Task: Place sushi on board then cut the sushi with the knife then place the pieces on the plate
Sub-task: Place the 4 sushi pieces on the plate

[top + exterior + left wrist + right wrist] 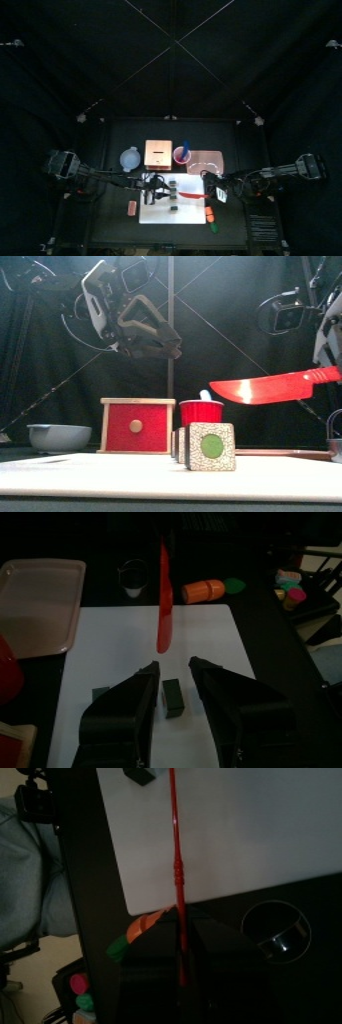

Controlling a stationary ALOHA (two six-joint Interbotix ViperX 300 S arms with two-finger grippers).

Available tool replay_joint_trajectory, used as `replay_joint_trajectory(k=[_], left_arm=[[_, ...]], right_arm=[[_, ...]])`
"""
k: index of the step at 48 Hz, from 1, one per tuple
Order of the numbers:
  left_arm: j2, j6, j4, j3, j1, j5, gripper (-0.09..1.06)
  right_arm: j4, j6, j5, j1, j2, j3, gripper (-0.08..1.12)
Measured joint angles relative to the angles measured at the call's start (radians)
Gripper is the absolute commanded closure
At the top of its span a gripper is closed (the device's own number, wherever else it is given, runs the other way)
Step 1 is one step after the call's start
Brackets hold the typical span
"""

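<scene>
A sushi roll of dark blocks with a green centre stands on the white cutting board. My left gripper hangs open well above it. In the left wrist view its jaws frame one sushi block, and another block lies beside it. My right gripper is shut on the red toy knife, which it holds level above the board, right of the sushi. The pink plate lies behind the board on the right.
At the back stand a wooden box with a red drawer front, a red cup and a blue-grey bowl. A small metal pail and orange and green toys lie off the board's right side. A small red toy lies left of it.
</scene>
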Motion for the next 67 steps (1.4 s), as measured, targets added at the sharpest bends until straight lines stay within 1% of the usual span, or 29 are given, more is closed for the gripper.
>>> replay_joint_trajectory(k=[6, 19, 27, 39, 51, 56, 60, 67], left_arm=[[0.002, 0.002, -0.002, 0.005, 0.002, -0.008, 0.25], [0.002, 0.0, -0.005, 0.006, 0.002, -0.009, 0.25], [0.002, 0.0, -0.006, 0.006, 0.002, -0.009, 0.25], [0.002, 0.0, -0.005, 0.014, 0.005, -0.009, 0.25], [0.002, -0.003, -0.006, 0.043, 0.018, -0.008, 0.25], [0.002, -0.005, -0.012, 0.057, 0.021, -0.009, 0.25], [0.002, -0.003, -0.025, 0.069, 0.021, -0.009, 0.25], [0.0, -0.003, -0.046, 0.097, 0.021, -0.009, 0.25]], right_arm=[[0.011, 0.0, 0.008, -0.002, -0.012, 0.014, 0.64], [0.003, 0.002, 0.034, -0.009, -0.012, 0.017, 0.45], [-0.014, 0.0, 0.035, -0.031, -0.014, 0.017, 0.38], [-0.063, -0.002, 0.028, -0.055, -0.018, 0.0, 0.38], [-0.198, -0.003, -0.129, -0.069, -0.002, -0.052, 0.38], [-0.233, -0.003, -0.19, -0.074, 0.029, -0.074, 0.38], [-0.249, -0.005, -0.225, -0.075, 0.067, -0.094, 0.38], [-0.279, -0.006, -0.262, -0.075, 0.193, -0.158, 0.37]])
